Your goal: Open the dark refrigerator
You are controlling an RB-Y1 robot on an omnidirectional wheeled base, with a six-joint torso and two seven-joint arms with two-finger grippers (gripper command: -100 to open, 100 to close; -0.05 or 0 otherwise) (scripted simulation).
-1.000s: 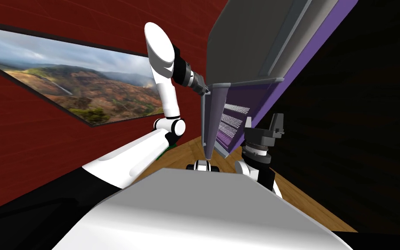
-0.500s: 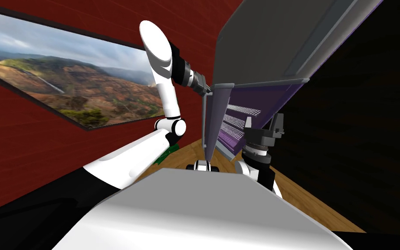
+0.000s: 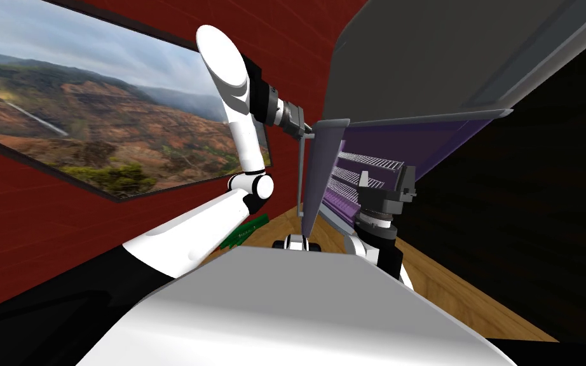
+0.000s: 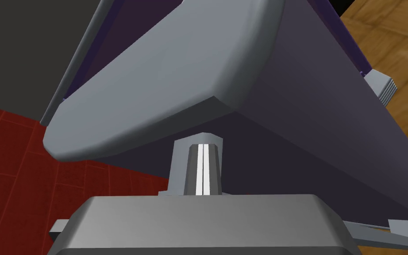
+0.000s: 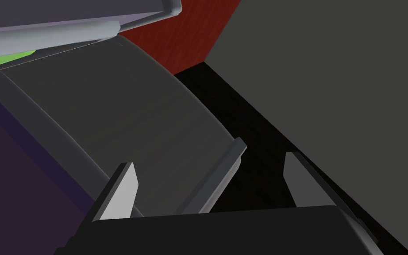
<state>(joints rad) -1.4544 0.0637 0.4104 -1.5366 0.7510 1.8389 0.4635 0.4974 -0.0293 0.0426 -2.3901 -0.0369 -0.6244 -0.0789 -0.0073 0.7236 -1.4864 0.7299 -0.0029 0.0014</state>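
The dark grey refrigerator (image 3: 425,57) towers close in front of me in the head view. Its lower door (image 3: 320,171) stands swung out, showing a purple inside with wire shelves (image 3: 365,162). My left gripper (image 3: 307,129), arm raised, is at the door's top outer corner beside a thin handle bar (image 3: 300,171). In the left wrist view its fingers (image 4: 198,168) are pressed together right under the door's grey top edge (image 4: 176,75). Nothing shows between them. My right gripper (image 3: 392,181) hovers before the opening, open (image 5: 208,160) and holding nothing.
A red wall with a large landscape picture (image 3: 95,121) runs along my left. Wooden floor (image 3: 450,292) lies beneath the refrigerator. A green thing (image 3: 244,232) lies on the floor by the wall. A black area (image 3: 539,222) spreads to the right.
The door has swung wider, baring more of the purple inside and shelves. My left gripper stayed at the door's corner. The whole head view has shifted, so my view has moved.
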